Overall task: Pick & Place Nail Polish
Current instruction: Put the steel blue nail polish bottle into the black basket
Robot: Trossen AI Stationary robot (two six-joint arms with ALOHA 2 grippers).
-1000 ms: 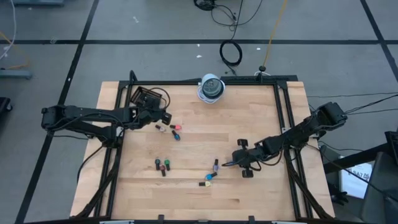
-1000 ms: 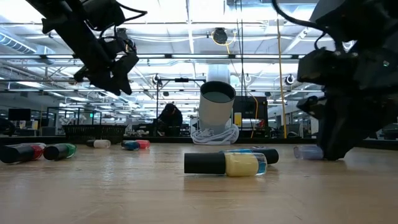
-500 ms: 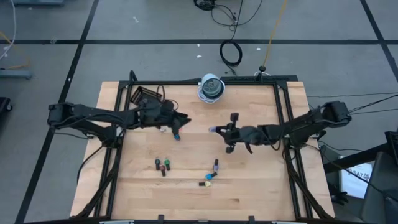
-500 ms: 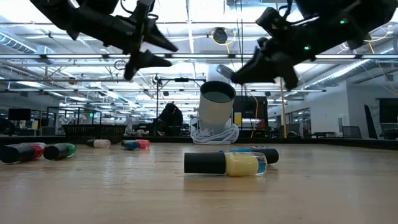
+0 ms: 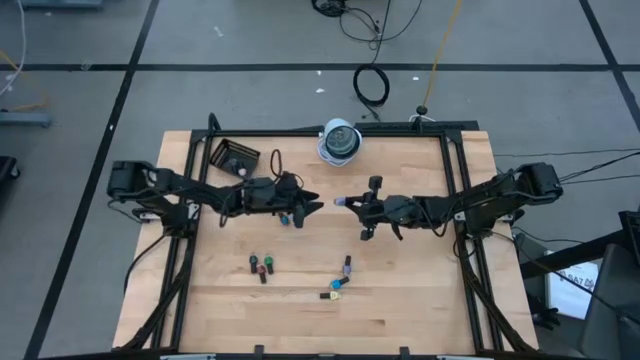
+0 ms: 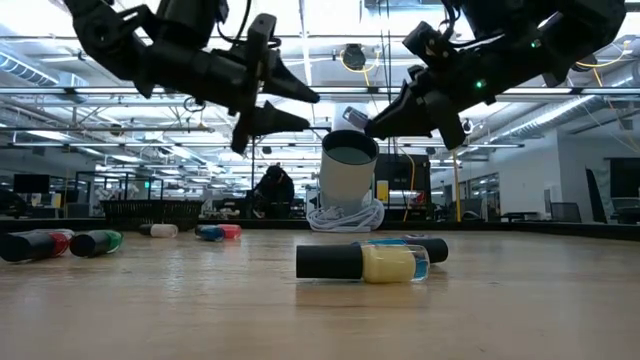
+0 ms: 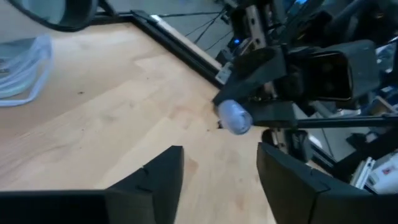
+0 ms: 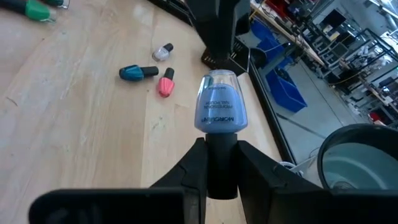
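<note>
Pale lilac nail polish bottle (image 8: 221, 107) clamped by dark cap in right gripper (image 5: 345, 203), held above table (image 5: 420, 300) centre, body pointing toward left arm. Left gripper (image 5: 312, 203) facing it, close but apart, fingers (image 7: 155, 177) spread, nothing between them. Other bottles lying on wood: blue (image 8: 138, 72), pink (image 8: 165, 83), clear (image 8: 163, 51) near left arm; yellow (image 6: 392, 264) at front. White cup (image 6: 348, 166) at far edge.
</note>
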